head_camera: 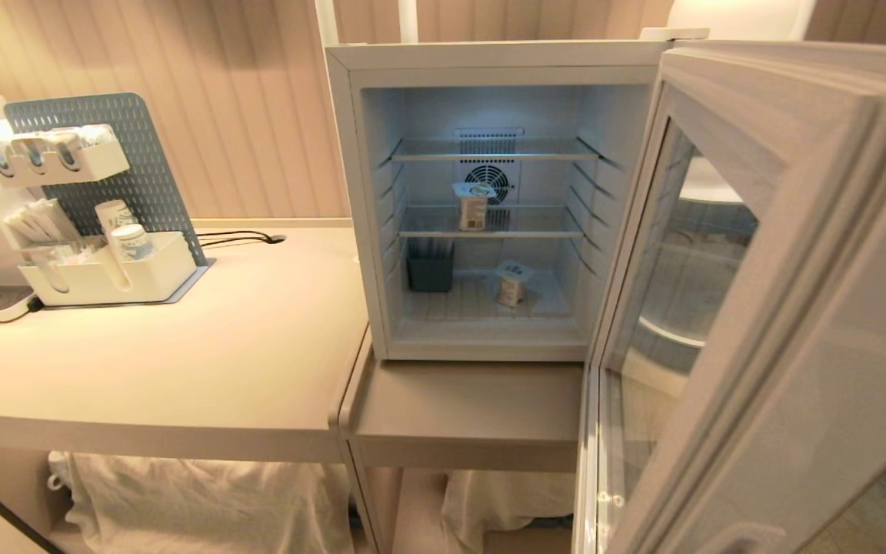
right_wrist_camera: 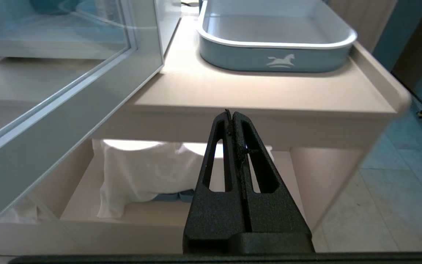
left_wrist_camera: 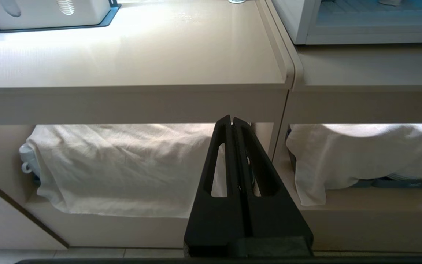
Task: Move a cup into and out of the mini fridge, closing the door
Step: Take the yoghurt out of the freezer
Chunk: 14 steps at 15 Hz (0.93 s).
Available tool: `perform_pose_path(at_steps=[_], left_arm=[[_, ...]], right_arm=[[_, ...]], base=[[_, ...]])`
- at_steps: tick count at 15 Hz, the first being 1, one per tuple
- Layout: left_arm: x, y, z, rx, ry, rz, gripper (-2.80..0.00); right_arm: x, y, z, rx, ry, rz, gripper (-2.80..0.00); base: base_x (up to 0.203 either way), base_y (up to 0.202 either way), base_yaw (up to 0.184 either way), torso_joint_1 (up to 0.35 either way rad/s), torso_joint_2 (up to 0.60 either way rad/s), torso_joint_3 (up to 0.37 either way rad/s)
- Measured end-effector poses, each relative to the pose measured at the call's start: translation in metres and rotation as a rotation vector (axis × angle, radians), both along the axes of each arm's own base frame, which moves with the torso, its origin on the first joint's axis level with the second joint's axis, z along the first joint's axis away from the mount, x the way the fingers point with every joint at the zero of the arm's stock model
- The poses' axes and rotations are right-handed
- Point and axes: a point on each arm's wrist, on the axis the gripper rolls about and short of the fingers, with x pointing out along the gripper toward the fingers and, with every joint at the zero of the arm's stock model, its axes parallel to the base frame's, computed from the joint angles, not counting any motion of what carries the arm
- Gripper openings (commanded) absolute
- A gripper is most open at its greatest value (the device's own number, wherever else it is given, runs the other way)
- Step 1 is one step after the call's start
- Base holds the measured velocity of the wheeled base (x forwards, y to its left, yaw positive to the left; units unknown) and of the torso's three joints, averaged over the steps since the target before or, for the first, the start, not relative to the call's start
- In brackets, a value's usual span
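- White mini fridge (head_camera: 489,69) sits at your twelve o'clock on the beige counter (head_camera: 181,369), its glass-windowed door (head_camera: 758,308) swung wide toward your three o'clock.
- You see glass shelves; one cup (head_camera: 474,206) stands on the middle shelf, another (head_camera: 512,286) on the floor.
- Left gripper (left_wrist_camera: 232,119) and right gripper (right_wrist_camera: 232,113) hang below the counter edge, jaws clenched on nothing.

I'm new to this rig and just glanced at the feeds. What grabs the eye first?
The lit mini fridge stands wide open mid-counter, its glass door swung out to the right. Inside, one cup sits on the middle shelf and another on the floor. Both claws, left and right, hang shut below the counter edge.
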Motion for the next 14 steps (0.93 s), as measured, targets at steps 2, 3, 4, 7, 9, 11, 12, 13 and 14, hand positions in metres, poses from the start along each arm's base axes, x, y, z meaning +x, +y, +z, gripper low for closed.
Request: perform_pose_path(at_steps=[2, 3, 4, 7, 9, 11, 12, 13, 14], left_arm=[[-0.0001, 0.0, -0.0001, -0.001, -0.001, 0.0, -2.8], [-0.0001, 0.0, -0.0001, -0.002, -0.001, 0.0, -2.8], [-0.0001, 0.0, 0.0, -0.005, -0.002, -0.001, -2.8], [0.0, -0.0001, 0.0002, -0.005, -0.007, -0.002, -2.8], [0.0001, -0.0001, 0.0, -0.015, -0.005, 0.001, -2.8], [0.0001, 0.0, 0.0, -0.017, -0.006, -0.001, -2.8], [0.0001, 0.0, 0.0, -0.017, -0.005, -0.001, -2.8], [0.0001, 0.0, -0.0001, -0.017, -0.004, -0.001, -2.8], [0.0, 0.0, -0.0001, -0.014, -0.005, -0.001, -2.8]], right_arm=[[0.0, 0.0, 0.0, 0.0, 0.0, 0.0, -2.8], [0.0, 0.0, 0.0, 0.0, 0.0, 0.0, -2.8], [0.0, 0.0, 0.0, 0.0, 0.0, 0.0, -2.8], [0.0, 0.0, 0.0, 0.0, 0.0, 0.0, -2.8], [0.0, 0.0, 0.0, 0.0, 0.0, 0.001, -2.8], [0.0, 0.0, 0.0002, 0.0, -0.002, 0.0, -2.8], [0.0, 0.0, 0.0002, 0.0, -0.001, -0.001, -2.8], [0.0, 0.0, 0.0001, 0.0, -0.001, 0.0, -2.8], [0.0, 0.0, 0.0001, 0.0, -0.001, 0.0, -2.8]], base=[[-0.199, 0.0, 0.0, 0.002, 0.0, 0.002], [-0.192, 0.0, 0.001, -0.007, 0.0, 0.002], [-0.176, 0.0, 0.005, 0.002, 0.01, 0.007], [-0.041, 0.0, -0.001, 0.0, 0.0, 0.002], [-0.112, 0.072, -0.01, 0.002, 0.02, 0.0], [-0.192, 0.173, 0.001, 0.0, 0.0, 0.014], [-0.201, 0.199, 0.003, -0.002, 0.0, 0.009], [-0.191, 0.192, 0.004, 0.002, 0.0, 0.007], [-0.189, 0.191, 0.002, 0.004, 0.0, 0.005]])
